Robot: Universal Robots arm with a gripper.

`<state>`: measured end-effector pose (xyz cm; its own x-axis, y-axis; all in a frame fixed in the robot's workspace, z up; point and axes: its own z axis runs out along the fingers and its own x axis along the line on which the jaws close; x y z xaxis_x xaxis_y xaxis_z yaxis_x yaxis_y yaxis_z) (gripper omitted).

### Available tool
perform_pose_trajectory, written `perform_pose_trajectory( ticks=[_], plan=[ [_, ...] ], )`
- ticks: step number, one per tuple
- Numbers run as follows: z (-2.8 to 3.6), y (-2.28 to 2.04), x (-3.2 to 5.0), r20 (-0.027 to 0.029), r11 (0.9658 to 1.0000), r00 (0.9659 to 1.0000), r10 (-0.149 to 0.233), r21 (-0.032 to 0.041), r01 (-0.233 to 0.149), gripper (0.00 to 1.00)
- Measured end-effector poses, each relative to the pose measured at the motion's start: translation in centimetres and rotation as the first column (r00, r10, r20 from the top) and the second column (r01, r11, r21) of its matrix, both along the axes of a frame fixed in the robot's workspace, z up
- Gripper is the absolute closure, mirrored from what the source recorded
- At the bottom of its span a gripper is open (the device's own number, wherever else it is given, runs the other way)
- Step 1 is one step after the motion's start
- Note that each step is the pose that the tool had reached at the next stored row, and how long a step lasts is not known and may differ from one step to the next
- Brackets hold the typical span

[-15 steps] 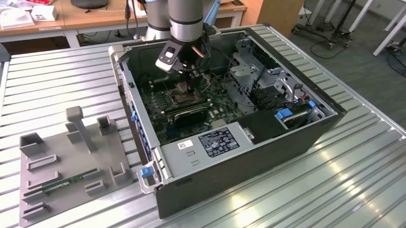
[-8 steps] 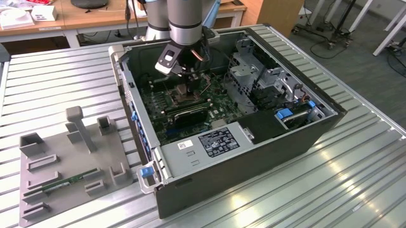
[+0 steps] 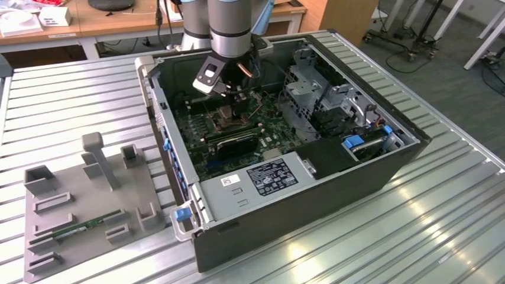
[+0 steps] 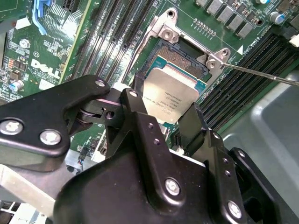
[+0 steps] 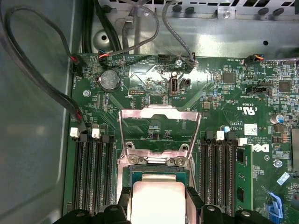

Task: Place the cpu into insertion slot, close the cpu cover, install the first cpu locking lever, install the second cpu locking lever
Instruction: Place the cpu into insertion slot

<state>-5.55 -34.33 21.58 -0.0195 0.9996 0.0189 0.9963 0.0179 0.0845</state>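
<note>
Metal-slat table (image 3: 71,100), wooden desks (image 3: 118,21), gripped cpu (image 4: 170,95)

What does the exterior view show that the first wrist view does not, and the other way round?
The exterior view adds the whole computer case, the grey tray beside it, the slatted table and the arm. The first wrist view adds the chip held between the jaws over the socket, the metal cover raised open and a round battery. Both share the green board.
</note>
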Motion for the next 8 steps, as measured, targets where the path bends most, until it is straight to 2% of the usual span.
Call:
perform_pose_trajectory(
  ticks=[8],
  plan=[
    [-0.65,0.00,-0.06,-0.0001,1.0000,1.0000,0.000,0.0000,0.000,0.46]
  ],
)
